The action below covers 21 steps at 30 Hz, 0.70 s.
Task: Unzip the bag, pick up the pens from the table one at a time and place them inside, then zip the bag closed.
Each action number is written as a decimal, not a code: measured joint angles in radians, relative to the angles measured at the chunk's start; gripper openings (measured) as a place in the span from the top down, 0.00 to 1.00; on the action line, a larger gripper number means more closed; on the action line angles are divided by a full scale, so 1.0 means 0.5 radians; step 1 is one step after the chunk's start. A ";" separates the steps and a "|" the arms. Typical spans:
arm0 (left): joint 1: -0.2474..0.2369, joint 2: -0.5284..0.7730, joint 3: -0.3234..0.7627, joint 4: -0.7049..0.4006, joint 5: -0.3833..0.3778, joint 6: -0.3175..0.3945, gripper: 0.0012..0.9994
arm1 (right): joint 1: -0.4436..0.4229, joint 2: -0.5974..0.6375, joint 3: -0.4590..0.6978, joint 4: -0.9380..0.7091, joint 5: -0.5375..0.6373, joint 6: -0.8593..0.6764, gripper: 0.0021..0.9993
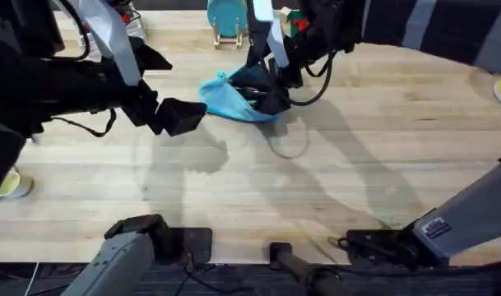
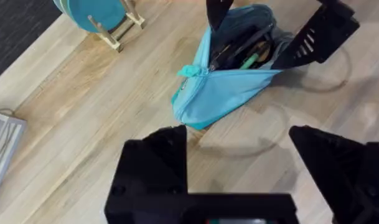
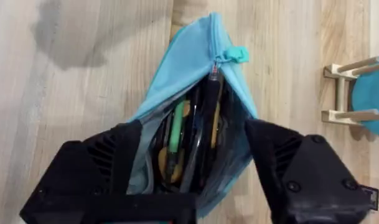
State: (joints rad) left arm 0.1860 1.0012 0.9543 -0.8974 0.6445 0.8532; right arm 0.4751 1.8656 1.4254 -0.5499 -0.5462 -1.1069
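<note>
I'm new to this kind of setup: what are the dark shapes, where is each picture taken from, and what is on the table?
Two robot arms work at a wooden table. One picture looks down from above; the other two come from cameras on each arm's wrist. The left end effector hangs open beside a light blue bag, holding nothing. The right end effector is open at the bag's unzipped mouth, its fingers either side of it. Pens lie inside the bag. A teal disc on a wooden stand sits behind.

one bag, two grippers, one teal disc
</note>
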 joint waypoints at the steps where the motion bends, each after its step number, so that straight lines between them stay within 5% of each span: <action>1: 0.000 0.000 0.000 0.000 0.000 0.000 0.01 | -0.001 0.000 0.000 0.000 -0.001 -0.001 0.00; 11: 0.000 0.000 0.000 0.000 0.000 0.000 0.01 | -0.001 -0.005 0.000 0.000 0.000 0.091 0.00; 21: 0.000 0.000 0.000 0.000 0.000 0.000 0.01 | -0.001 -0.213 0.031 -0.008 0.067 0.533 0.00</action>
State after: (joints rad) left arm 0.1860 1.0013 0.9543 -0.8974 0.6445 0.8532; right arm 0.4747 1.7591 1.4408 -0.5540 -0.5127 -0.8405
